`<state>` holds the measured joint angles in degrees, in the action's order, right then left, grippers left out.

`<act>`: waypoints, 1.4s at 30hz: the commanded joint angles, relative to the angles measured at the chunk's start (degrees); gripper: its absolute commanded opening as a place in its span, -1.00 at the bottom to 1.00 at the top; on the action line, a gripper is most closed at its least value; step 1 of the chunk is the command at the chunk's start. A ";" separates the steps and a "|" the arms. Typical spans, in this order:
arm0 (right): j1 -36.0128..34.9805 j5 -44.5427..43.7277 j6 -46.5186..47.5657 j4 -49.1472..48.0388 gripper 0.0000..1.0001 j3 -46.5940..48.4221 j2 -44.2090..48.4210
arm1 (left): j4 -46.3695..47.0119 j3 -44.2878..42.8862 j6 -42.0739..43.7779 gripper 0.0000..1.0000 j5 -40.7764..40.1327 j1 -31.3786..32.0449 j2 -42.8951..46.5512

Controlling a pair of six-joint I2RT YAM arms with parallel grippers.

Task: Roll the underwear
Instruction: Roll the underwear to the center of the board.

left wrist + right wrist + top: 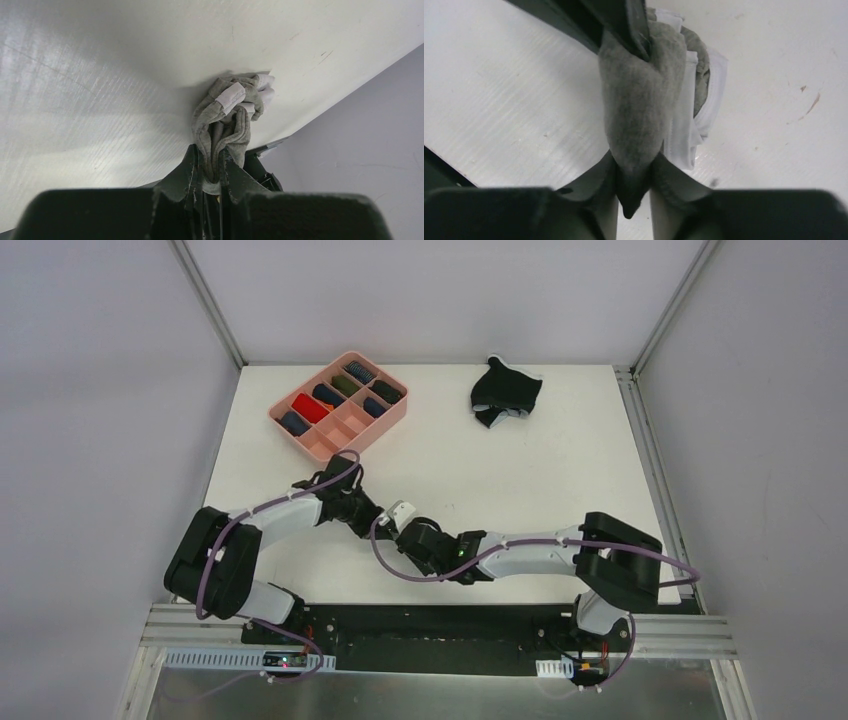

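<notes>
I am looking at my left claw first: its jaws are sitting narrow, pinching a fold of the grey briefs between them. The cloth is bunching into a tight wad just past the fingertips, with a white strip showing on the far side, and it is touching the table. My right claw is facing the left one from the other side, and its two fingers are pressing in on the opposite end of the same grey wad, so both arms are gripping one bundle. From above, I am seeing the two claws meeting nose to nose near the front middle of the table, with hardly any of the cloth showing between them. The black briefs are lying crumpled on the table at the far right, well apart from both arms. The pink tray is sitting at the far left, several of its compartments holding small dark, red and green bundles.
</notes>
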<state>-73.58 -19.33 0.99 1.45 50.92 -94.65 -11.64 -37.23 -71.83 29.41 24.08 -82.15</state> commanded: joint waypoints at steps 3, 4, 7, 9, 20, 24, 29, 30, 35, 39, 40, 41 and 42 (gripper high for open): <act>2.49 2.24 -3.55 -4.06 -0.92 -0.59 2.31 | -2.61 0.94 -1.68 -1.00 -1.60 0.63 4.26; 3.63 5.07 -4.65 -5.07 -1.00 -1.47 3.07 | -2.89 0.93 -1.79 -1.00 -1.62 0.70 4.80; 7.73 14.10 -7.42 -9.81 -1.00 -5.37 6.28 | -4.26 0.77 -2.03 -1.00 -1.92 0.63 7.26; 10.65 20.38 -9.53 -12.37 -1.00 -7.48 7.86 | -5.63 0.84 -2.13 -0.92 -2.60 0.62 9.47; 21.83 41.84 -23.02 -19.92 -1.00 -12.33 1.19 | -10.42 -0.22 -2.04 -0.16 -5.25 0.54 16.45; 21.82 44.03 -24.33 -21.02 -1.00 -12.23 -0.63 | -10.42 -0.82 -1.36 -0.20 -4.61 0.55 15.20; 22.00 48.83 -24.92 -18.88 -1.00 -8.81 -4.06 | -10.42 -1.66 -0.14 -0.25 -3.74 0.68 13.73; 22.08 49.86 -25.10 -18.10 -1.00 -7.65 -5.15 | -10.42 -1.88 0.16 -0.28 -3.56 0.71 13.36; 22.10 51.06 -24.89 -13.59 -1.00 -3.94 -8.63 | -10.42 -2.96 0.87 -0.41 -3.22 0.72 11.65; 22.08 49.15 -22.86 -9.44 -1.00 -2.66 -8.61 | -10.42 -2.81 0.27 -0.47 -3.86 0.71 11.36; 22.12 48.77 -22.54 -8.84 -1.00 -2.51 -8.50 | -10.38 -2.51 -0.04 -0.48 -4.10 0.71 11.46; 22.11 48.43 -22.14 -8.19 -1.00 -2.37 -8.41 | -10.46 -2.11 -0.40 -0.49 -4.58 0.71 11.59; 22.03 48.10 -21.72 -7.49 -1.00 -2.24 -8.36 | -10.45 -1.52 -0.86 -0.50 -5.16 0.72 11.83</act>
<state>-51.24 30.61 -23.33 -14.24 47.88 -101.97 -20.99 -38.22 -72.01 25.34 24.08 -70.67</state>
